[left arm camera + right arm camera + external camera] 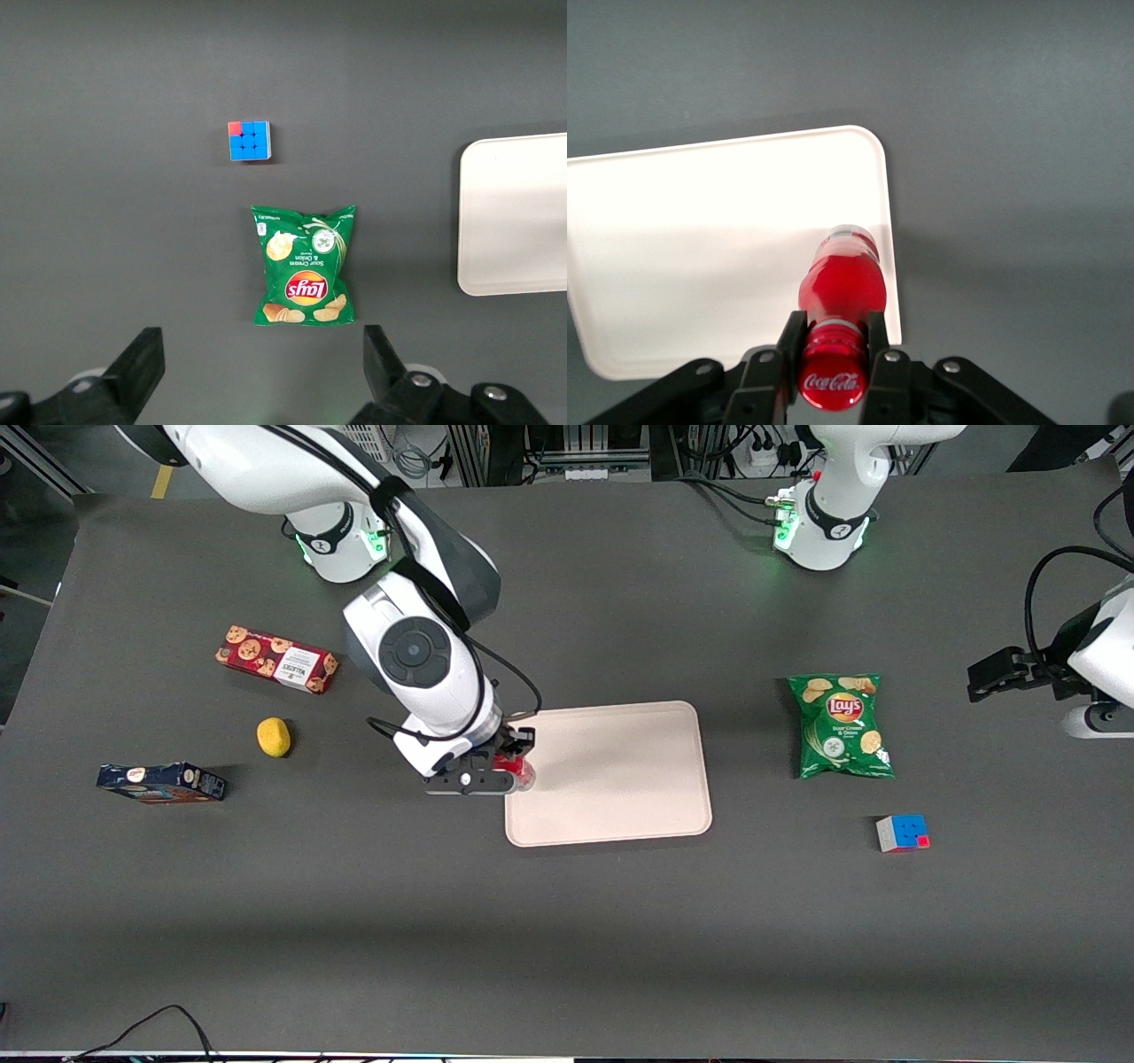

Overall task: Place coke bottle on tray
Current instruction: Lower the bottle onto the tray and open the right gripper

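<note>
My right gripper [507, 769] is shut on the neck of the small red coke bottle [514, 768], just under its red cap. In the right wrist view the bottle [840, 288] hangs upright from the gripper [833, 341] over the tray [700, 257], close to the tray's edge. The tray [620, 779] is pale pinkish-beige with rounded corners and lies at the middle of the table; the bottle is at the tray end toward the working arm. Whether the bottle's base touches the tray I cannot tell.
A red cookie box [276, 659], a lemon [273, 737] and a dark blue box [161, 783] lie toward the working arm's end. A green chips bag [840, 726] and a colour cube [902, 833] lie toward the parked arm's end.
</note>
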Controlling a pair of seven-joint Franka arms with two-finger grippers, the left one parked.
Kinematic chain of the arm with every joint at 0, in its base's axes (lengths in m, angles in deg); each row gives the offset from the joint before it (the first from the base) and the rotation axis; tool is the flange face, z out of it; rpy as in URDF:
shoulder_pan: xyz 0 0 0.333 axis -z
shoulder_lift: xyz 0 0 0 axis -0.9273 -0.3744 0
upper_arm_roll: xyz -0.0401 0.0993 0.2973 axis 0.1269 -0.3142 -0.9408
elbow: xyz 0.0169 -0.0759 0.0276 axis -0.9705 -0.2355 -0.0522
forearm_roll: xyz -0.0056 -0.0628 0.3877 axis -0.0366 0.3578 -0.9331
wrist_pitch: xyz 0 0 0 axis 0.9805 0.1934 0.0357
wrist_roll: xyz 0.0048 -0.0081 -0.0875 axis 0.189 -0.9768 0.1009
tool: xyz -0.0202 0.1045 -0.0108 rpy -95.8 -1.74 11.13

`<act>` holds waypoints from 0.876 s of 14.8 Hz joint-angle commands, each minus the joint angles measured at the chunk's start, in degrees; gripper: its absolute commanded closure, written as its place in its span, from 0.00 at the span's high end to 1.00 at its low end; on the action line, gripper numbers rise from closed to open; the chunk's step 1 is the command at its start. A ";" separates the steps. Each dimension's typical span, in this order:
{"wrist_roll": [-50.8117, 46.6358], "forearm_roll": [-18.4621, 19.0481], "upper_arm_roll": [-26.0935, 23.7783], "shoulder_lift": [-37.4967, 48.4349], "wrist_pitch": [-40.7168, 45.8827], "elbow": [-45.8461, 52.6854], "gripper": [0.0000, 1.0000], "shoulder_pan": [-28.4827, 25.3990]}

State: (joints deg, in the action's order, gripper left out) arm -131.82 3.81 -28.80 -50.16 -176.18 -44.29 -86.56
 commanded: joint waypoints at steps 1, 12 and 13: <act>-4.71 3.81 -0.71 -1.02 -3.41 -2.00 0.00 -0.17; -8.41 4.95 -0.71 -3.48 -6.13 -1.91 0.04 -1.23; -9.02 5.57 -0.71 -3.66 -6.22 -1.91 0.09 -1.23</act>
State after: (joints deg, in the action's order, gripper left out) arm -137.47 6.72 -29.36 -53.30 -181.36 -46.69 -87.32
